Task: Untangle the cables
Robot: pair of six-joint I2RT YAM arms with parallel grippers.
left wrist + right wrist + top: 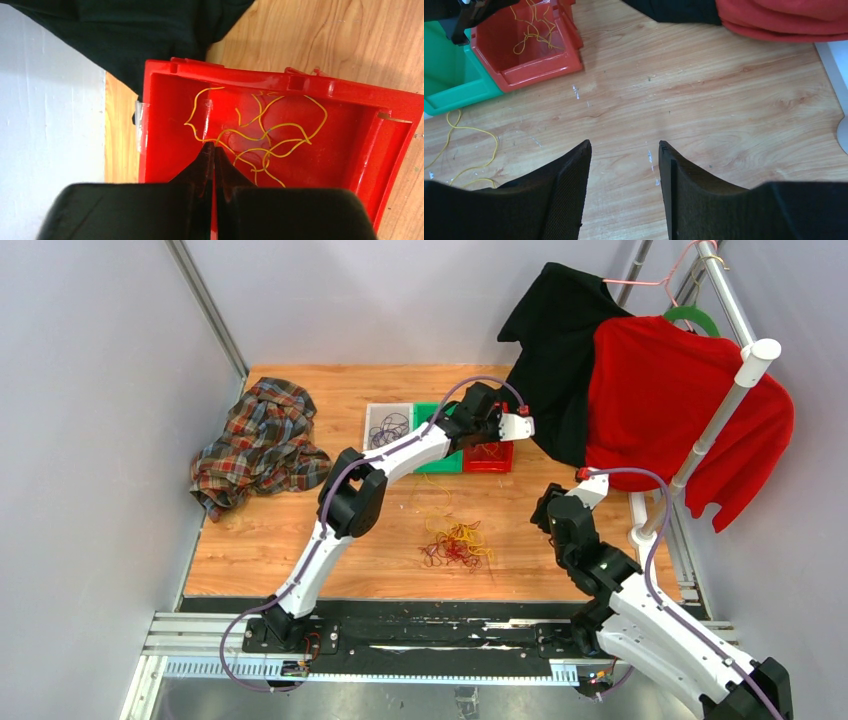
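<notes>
**wire_wrangler:** ok so where are the cables (455, 543) sitting right now?

**benchrat:** Most of them are in a small red-and-yellow tangle on the wooden surface (240, 550). It's roughly mid-way between the two arms, toward the near edge. One loose yellow strand (437, 495) lies just beyond the tangle, on the bin side. A bunch of yellow ones are curled up inside the red bin (165, 125). There are dark ones in the clear bin (388, 425) at the left end of the row, and the green bin (454, 85) sits between those two.

**wire_wrangler:** and the hands?

**benchrat:** The left hand (214, 150) is reached out over the red bin with its fingers pressed tight together. The tips are right at one of the yellow strands in there. Honestly can't tell from the wrist view whether it's pinching it or just touching.

The right hand (624, 150) is about half open with nothing between the fingers. It's over bare wood to the right of the bins, well apart from the tangle.

**wire_wrangler:** anything else around?

**benchrat:** A plaid cloth (262, 445) is bunched up at the far left. A black garment (555, 340) and a red garment (670, 400) hang at the far right, and the black one droops down just beside the red bin.
</notes>
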